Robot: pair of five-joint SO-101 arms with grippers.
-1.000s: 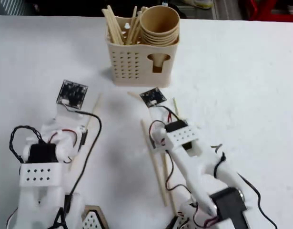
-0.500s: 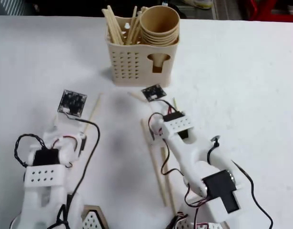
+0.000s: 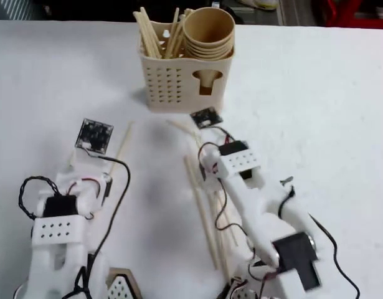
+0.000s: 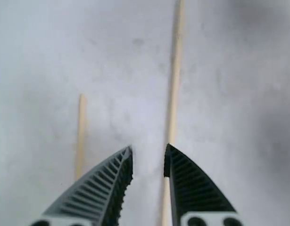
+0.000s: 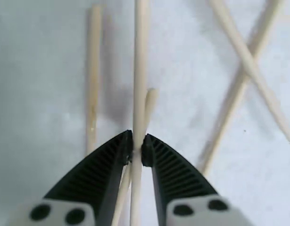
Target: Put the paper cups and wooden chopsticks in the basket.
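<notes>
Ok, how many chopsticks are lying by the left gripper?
2. One long chopstick passes just under one side of the open left gripper; a shorter-looking chopstick lies apart on the other side. Others may be hidden under the arm.

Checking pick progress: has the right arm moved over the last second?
Yes. The right arm has edged forward, its camera board now closer to the basket.

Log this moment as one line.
right claw: shut on chopstick | left claw: open, over table | basket: cups in | loose chopsticks: on table
</notes>
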